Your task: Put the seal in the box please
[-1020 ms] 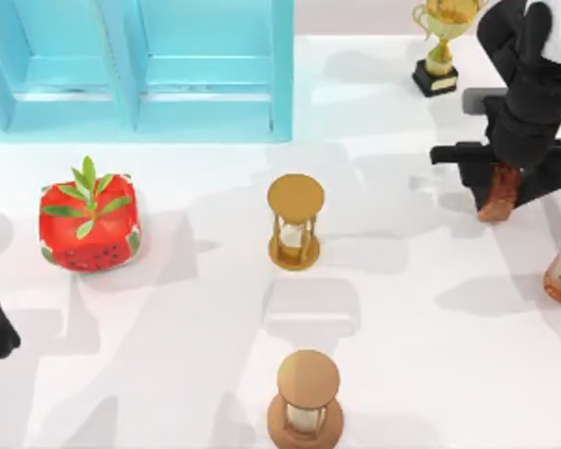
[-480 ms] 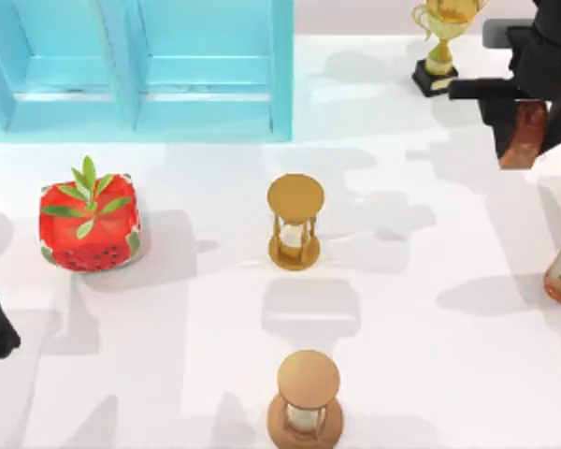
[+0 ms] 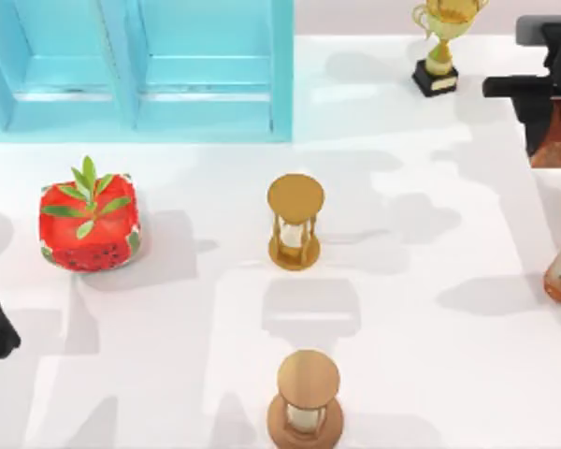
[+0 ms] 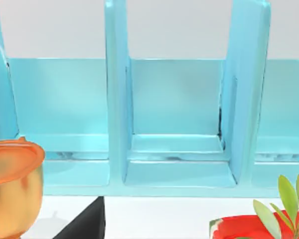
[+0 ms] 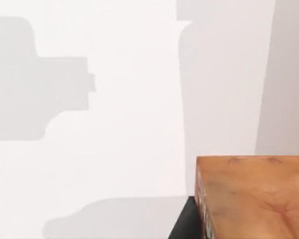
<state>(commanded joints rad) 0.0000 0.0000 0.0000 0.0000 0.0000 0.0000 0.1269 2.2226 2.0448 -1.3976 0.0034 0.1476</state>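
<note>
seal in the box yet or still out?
Out. The seal hangs in the right gripper at the table's right edge, far from the box, whose visible compartments hold nothing.

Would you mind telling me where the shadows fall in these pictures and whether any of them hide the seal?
Top view: soft grey shadows lie on the table beside each hourglass; the seal, in the right gripper at the right edge, stays lit. Right wrist view: broad blocky shadows cross the white surface, the seal is bright. Left wrist view: the box is evenly lit.
</note>
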